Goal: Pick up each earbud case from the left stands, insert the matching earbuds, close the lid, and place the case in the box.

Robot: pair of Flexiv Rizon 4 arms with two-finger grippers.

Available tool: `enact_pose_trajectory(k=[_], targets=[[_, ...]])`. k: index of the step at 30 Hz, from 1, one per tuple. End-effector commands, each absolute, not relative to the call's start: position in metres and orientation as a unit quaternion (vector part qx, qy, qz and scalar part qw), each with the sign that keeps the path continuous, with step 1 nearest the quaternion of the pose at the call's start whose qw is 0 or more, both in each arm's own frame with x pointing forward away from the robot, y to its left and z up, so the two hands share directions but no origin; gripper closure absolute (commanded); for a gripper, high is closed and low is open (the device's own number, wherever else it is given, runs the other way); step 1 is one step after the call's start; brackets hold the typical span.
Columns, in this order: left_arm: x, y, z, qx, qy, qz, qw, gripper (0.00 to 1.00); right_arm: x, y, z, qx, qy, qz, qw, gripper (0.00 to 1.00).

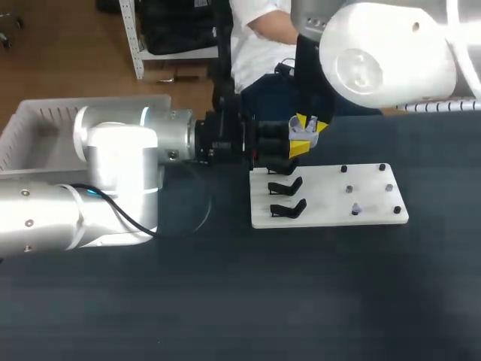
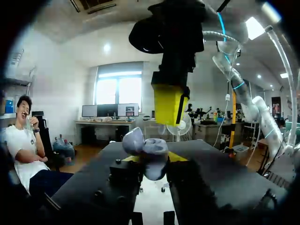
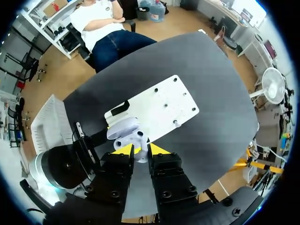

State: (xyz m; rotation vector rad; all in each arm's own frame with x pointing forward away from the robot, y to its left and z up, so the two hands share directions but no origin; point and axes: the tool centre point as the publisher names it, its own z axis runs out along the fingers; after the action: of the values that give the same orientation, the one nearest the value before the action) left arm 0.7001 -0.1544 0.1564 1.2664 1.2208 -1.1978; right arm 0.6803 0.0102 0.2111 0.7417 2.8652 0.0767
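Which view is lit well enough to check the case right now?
Right wrist view: even light, and the open case shows plainly just ahead of the right gripper. Left wrist view: backlit from the room, so the left gripper is dark, though the case is readable. Head view: glare washes out the right arm, and the case is tiny.

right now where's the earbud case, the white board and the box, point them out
earbud case (image 2: 146, 151): left wrist view, middle of its pale purple shell
white board (image 1: 331, 197): head view, bare middle of its top
box (image 1: 46, 120): head view, its white far wall
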Motion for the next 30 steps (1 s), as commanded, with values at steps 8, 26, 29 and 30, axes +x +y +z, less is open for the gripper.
enact_pose_trajectory(k=[8,26,29,30], targets=[[0.6982,-0.1542,0.1556,0.519,0.501,-0.491,0.489,1.0,0.6849,0.0145,0.2097,0.245,0.965,0.023,0.088,1.0],[0.6982,-0.1542,0.1556,0.519,0.501,-0.491,0.489,1.0,0.6889,0.0162,0.2049,0.243,0.966,0.023,0.088,1.0],[0.6982,-0.1542,0.1556,0.519,0.501,-0.491,0.489,1.0,0.6891,0.0161,0.2047,0.244,0.966,0.023,0.088,1.0],[0.6982,-0.1542,0.1556,0.519,0.501,-0.491,0.489,1.0,0.6892,0.0159,0.2044,0.244,0.966,0.024,0.088,1.0]])
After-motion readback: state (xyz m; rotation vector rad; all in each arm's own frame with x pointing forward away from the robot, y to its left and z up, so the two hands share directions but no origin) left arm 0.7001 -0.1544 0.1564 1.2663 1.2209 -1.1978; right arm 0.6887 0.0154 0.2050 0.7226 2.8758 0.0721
